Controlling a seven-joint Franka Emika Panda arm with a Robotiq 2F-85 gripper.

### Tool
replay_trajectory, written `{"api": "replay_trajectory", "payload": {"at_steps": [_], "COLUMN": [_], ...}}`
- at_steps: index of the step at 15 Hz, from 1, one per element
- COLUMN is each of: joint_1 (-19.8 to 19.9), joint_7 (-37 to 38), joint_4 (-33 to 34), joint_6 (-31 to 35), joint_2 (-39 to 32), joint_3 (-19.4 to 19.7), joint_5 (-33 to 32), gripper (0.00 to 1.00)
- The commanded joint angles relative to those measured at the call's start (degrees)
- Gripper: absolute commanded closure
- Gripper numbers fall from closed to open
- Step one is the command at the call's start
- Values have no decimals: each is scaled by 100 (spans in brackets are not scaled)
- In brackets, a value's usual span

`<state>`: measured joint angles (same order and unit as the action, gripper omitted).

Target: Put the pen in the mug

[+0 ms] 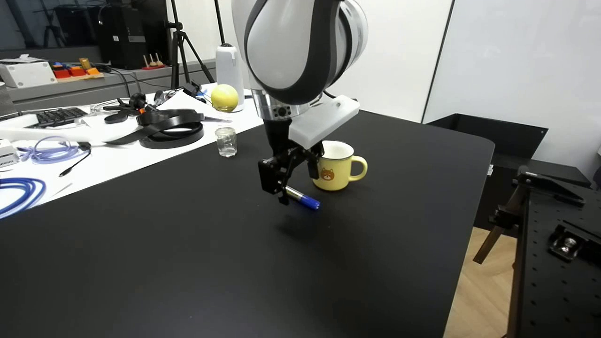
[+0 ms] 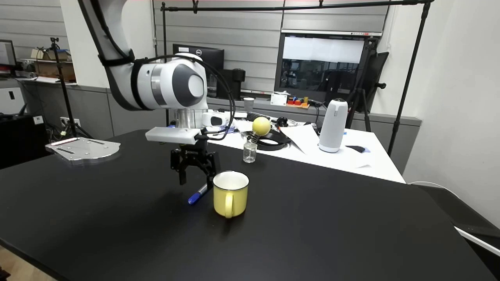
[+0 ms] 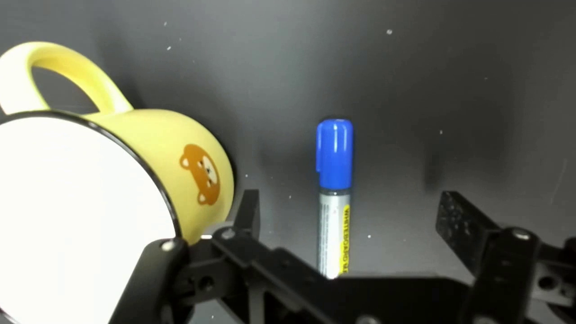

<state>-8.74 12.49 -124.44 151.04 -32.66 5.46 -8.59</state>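
The pen (image 3: 334,180) lies on the black table, with a white-silver barrel and a blue cap. It also shows in both exterior views (image 1: 307,202) (image 2: 198,194). The yellow mug (image 3: 198,130) stands upright beside it, white inside, with a side handle and a small bear mark. The mug shows in both exterior views (image 1: 335,171) (image 2: 230,197). My gripper (image 3: 352,210) is open above the pen, one finger on each side of the barrel, touching neither side. Its left finger in the wrist view is close to the mug's wall. The pen's rear end is hidden by the gripper body.
A small glass jar (image 2: 250,152) stands on the black table behind the gripper. A yellow ball (image 1: 225,97), black straps (image 1: 173,131) and a white device (image 2: 333,125) are on the white table. A metal plate (image 2: 84,148) lies near the table's far left.
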Motion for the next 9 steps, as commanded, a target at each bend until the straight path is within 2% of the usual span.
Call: {"api": "replay_trajectory", "payload": {"at_steps": [1, 6, 9], "joint_1": [-249, -312, -170], "joint_7": [113, -198, -243], "joint_4": [204, 181, 162], "joint_6": [9, -75, 27], "joint_2": [-216, -198, -224], "joint_3": [201, 129, 32], "joint_5": [-348, -607, -426], "gripper": [0, 0, 0]}}
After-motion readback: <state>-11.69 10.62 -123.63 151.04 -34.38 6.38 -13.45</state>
